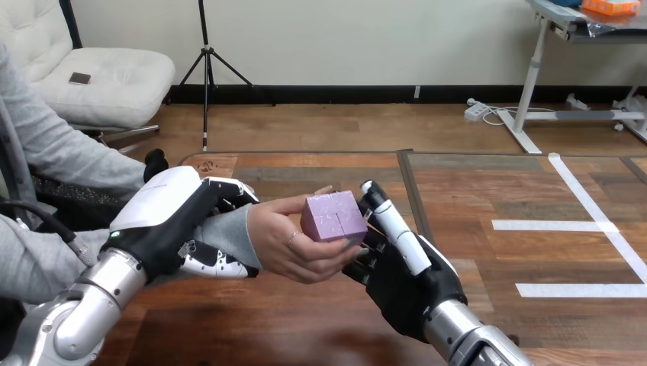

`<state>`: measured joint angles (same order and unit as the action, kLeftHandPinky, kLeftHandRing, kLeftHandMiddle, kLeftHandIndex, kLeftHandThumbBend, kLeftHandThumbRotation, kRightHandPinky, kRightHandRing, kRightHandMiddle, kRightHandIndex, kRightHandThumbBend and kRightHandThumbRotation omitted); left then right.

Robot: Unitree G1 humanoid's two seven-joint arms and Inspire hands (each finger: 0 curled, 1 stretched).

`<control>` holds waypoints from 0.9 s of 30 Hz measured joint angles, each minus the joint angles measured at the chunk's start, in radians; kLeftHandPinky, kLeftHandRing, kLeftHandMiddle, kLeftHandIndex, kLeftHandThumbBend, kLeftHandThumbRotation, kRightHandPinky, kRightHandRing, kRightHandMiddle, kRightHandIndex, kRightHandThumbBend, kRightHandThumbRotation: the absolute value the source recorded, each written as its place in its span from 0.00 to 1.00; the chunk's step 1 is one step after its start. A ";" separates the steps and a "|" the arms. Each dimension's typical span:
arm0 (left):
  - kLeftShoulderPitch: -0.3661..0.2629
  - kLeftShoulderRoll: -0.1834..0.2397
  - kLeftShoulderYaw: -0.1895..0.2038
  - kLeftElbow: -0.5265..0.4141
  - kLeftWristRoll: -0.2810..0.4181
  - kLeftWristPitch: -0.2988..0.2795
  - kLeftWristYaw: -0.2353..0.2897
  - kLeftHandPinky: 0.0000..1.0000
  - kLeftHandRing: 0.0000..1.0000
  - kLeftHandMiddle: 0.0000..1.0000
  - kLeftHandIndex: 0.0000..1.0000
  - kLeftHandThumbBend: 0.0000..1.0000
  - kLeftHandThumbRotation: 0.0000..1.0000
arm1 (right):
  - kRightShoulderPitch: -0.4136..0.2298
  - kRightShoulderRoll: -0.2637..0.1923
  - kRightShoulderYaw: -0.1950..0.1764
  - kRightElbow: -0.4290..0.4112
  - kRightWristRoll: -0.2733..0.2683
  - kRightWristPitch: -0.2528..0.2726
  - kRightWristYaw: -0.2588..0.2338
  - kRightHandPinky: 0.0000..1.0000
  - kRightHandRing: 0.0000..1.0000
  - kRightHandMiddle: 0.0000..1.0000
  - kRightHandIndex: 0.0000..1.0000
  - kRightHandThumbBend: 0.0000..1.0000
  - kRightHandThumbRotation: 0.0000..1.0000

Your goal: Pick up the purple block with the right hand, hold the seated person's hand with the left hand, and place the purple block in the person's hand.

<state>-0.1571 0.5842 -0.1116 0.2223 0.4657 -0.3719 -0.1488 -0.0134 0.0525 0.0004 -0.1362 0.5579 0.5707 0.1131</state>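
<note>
Purple block point(333, 217), speckled cube w/ a seam, rests in person's hand point(286, 252), held side-on mid-view.

Bright, even light, mild sheen on table point(473, 198), shadows soft

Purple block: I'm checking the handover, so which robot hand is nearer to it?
Right. The right hand is right beside the purple block, at the view's right of it; the left hand is open around the person's forearm, farther left.
</note>
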 measured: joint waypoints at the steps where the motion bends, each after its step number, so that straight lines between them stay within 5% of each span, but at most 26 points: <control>1: 0.002 0.001 0.001 -0.004 -0.005 0.001 -0.007 0.58 0.68 0.70 0.65 0.68 0.21 | 0.000 -0.001 -0.002 0.000 0.000 0.003 0.000 0.52 0.61 0.66 0.67 0.78 0.55; 10: 0.028 0.010 0.019 -0.044 -0.044 0.022 -0.060 0.60 0.70 0.73 0.70 0.71 0.33 | 0.000 -0.018 -0.014 0.000 -0.003 0.005 0.006 0.53 0.63 0.67 0.68 0.81 0.62; 18: 0.056 0.027 0.038 -0.095 -0.092 0.050 -0.125 0.62 0.72 0.75 0.75 0.85 0.57 | 0.001 -0.018 -0.034 0.000 -0.003 0.005 0.007 0.54 0.64 0.69 0.70 0.84 0.66; 27: 0.091 0.035 0.072 -0.150 -0.169 0.076 -0.181 0.63 0.73 0.76 0.77 0.98 0.71 | 0.007 -0.027 -0.051 0.000 -0.011 0.003 0.028 0.57 0.66 0.70 0.72 0.85 0.74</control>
<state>-0.0663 0.6195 -0.0396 0.0726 0.2968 -0.2955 -0.3300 -0.0067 0.0257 -0.0511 -0.1360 0.5473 0.5739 0.1408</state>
